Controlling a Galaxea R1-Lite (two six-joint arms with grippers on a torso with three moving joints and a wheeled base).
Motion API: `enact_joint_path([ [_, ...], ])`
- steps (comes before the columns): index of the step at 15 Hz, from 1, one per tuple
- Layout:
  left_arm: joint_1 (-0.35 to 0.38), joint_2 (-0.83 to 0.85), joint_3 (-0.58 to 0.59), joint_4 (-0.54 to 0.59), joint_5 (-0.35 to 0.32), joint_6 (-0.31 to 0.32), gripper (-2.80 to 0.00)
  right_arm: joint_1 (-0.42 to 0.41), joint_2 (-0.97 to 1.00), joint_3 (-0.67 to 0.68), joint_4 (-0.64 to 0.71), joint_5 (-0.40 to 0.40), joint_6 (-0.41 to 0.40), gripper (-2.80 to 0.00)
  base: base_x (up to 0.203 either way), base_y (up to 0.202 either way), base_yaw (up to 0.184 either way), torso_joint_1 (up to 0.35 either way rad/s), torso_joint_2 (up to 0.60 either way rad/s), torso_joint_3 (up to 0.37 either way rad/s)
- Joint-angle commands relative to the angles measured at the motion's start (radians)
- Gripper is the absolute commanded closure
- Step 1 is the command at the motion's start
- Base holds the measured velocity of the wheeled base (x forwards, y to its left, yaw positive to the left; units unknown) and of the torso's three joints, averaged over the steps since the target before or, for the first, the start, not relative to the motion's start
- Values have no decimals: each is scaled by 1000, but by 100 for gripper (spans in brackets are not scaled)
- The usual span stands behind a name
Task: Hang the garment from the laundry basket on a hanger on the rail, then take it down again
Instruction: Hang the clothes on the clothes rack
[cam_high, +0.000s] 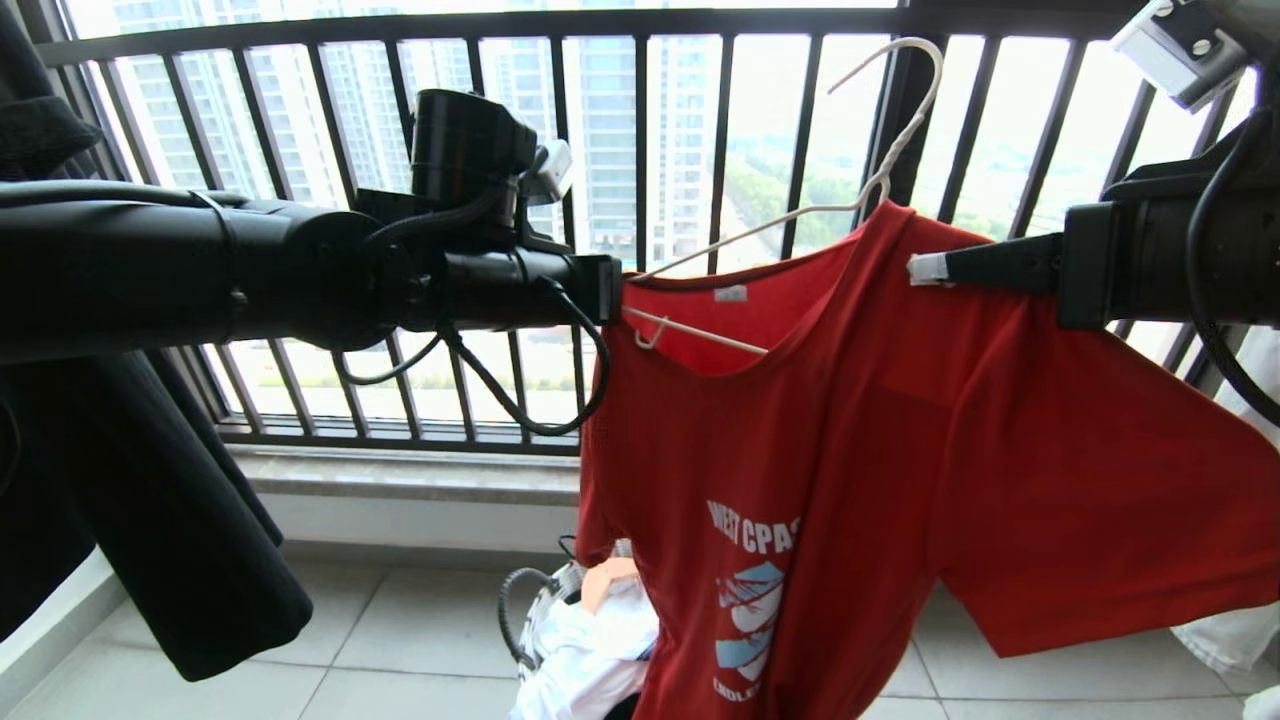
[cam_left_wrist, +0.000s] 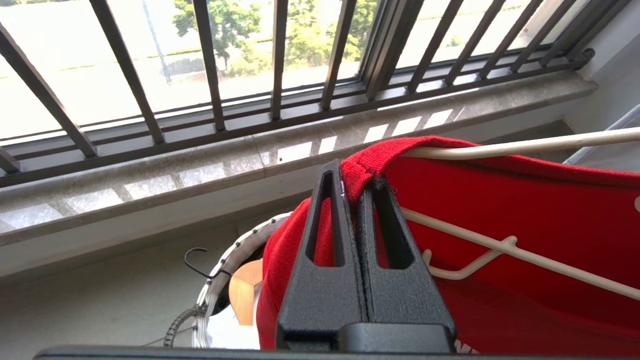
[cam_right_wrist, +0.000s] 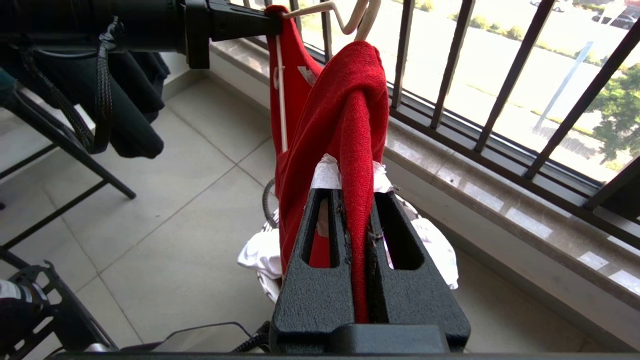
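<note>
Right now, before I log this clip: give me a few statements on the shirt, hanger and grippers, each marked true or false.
1. The left gripper is shut on the red T-shirt at its collar. True.
2. The right gripper is open and empty. False: it pinches a fold of the red T-shirt.
3. The cream hanger is threaded inside the shirt's neck. True.
4. The laundry basket is empty. False: white clothes lie in it.
5. The hanger's hook is on a rail. False: it hooks on nothing in view.
</note>
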Motion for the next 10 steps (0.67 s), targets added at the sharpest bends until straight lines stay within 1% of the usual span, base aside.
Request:
enact_joint_path([
  [1,0,2,1,0,-2,-2,0,8,-31,7,5,6,0,0,0,0,0,0,0,0],
  [3,0,-1,8,0,-2,-1,0,26,-58,10,14,6,0,0,0,0,0,0,0,0],
  [4,0,-3,8,0,-2,1,-243,28,-67,10,20,6,0,0,0,0,0,0,0,0],
  [5,0,-4,8,0,-3,-1,-280,29,-72,10,22,6,0,0,0,0,0,0,0,0],
  [10,-2,-11,8,0,-3,-1,-280,29,-76,10,22,4,0,0,0,0,0,0,0,0],
])
